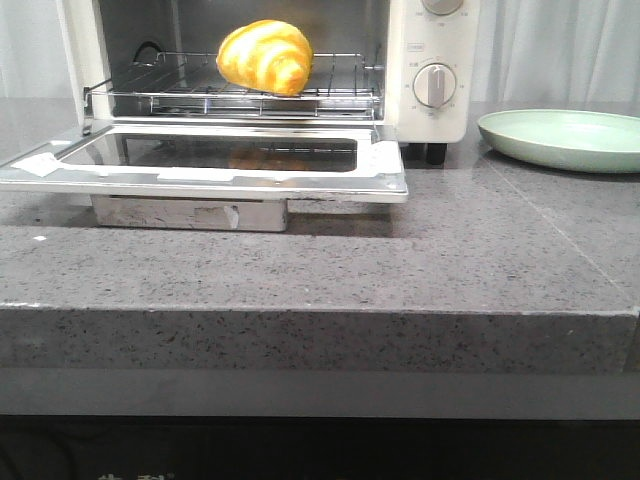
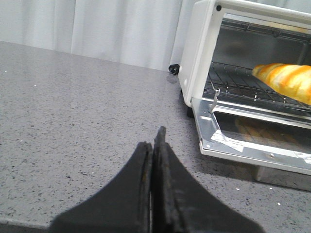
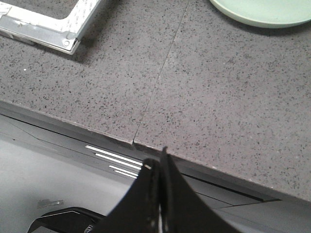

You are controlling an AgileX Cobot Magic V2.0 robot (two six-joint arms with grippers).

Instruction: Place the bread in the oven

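The bread, a glossy golden-yellow roll with orange-brown stripes, lies on the wire rack inside the cream-white oven. The oven's glass door hangs open and flat. The bread also shows in the left wrist view on the rack. My left gripper is shut and empty, above the grey counter to the left of the oven. My right gripper is shut and empty, back over the counter's front edge. Neither gripper shows in the front view.
A pale green round plate sits on the counter right of the oven, and shows in the right wrist view. The open door's corner juts toward the front. The grey speckled counter has a seam.
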